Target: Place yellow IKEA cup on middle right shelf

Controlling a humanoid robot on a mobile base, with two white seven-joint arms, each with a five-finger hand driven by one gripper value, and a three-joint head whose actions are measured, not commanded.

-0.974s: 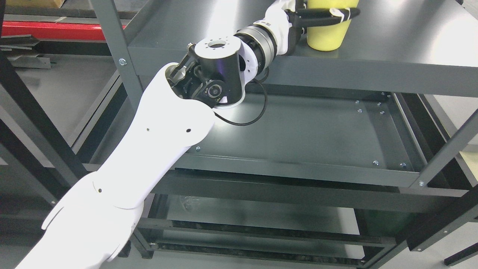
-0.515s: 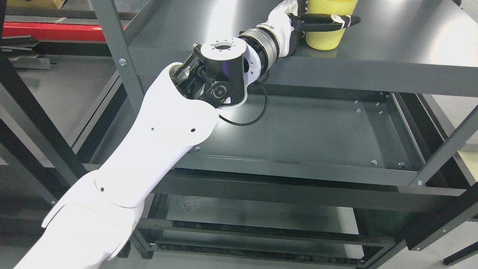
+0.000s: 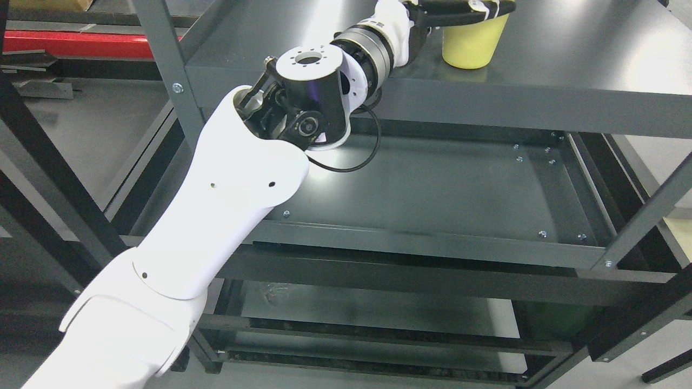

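Note:
The yellow cup (image 3: pixel 469 46) stands upright on the dark grey shelf top (image 3: pixel 562 65), near the picture's top edge. My left arm reaches up from the lower left, and its hand (image 3: pixel 465 5) lies across the cup's upper rim. The picture's border cuts off most of the hand, so its hold on the cup is not visible. The cup's rim is hidden behind the hand. The right arm does not show.
A grey upright post (image 3: pixel 162 59) stands left of my elbow joint (image 3: pixel 311 102). Below the cup's shelf lies a lower shelf (image 3: pixel 443 189) with bolts along its right side. A slanted post (image 3: pixel 649 216) crosses at the right. A red beam (image 3: pixel 70 44) lies at the far left.
The hand has risen from the cup's middle to its rim. The forearm shifted slightly up and left. The cup has stayed almost where it was on the shelf.

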